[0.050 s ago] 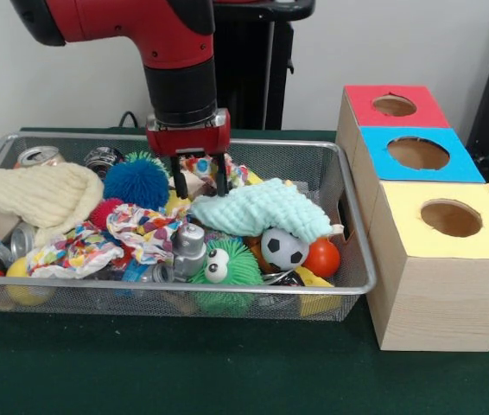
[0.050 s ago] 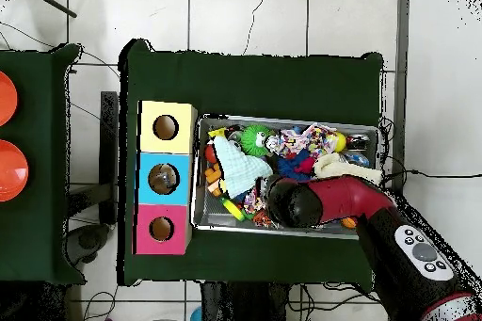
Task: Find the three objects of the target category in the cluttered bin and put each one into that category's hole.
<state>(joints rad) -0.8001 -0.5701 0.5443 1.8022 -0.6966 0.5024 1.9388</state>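
Note:
My gripper [image 1: 200,178] hangs low over the back middle of the wire bin [image 1: 358,251], open, its two black fingers [image 1: 180,177] standing either side of a bit of patterned cloth [image 1: 200,164]. A mint knitted cloth [image 1: 262,212] lies just in front of it and a blue spiky ball [image 1: 136,181] to its left. At the right stands the wooden box with a red hole [image 1: 393,105], a blue hole [image 1: 417,153] and a yellow hole [image 1: 450,218]. From overhead the arm [image 2: 325,200] hides the gripper; the mint cloth [image 2: 235,167] and the box [image 2: 166,178] show.
The bin also holds a cream knitted hat [image 1: 33,194], a colourful cloth [image 1: 132,233], a green spiky ball with eyes [image 1: 227,264], a small football [image 1: 283,248], an orange ball [image 1: 322,257] and several cans [image 1: 39,156]. Orange discs [image 2: 5,171] sit on a neighbouring table.

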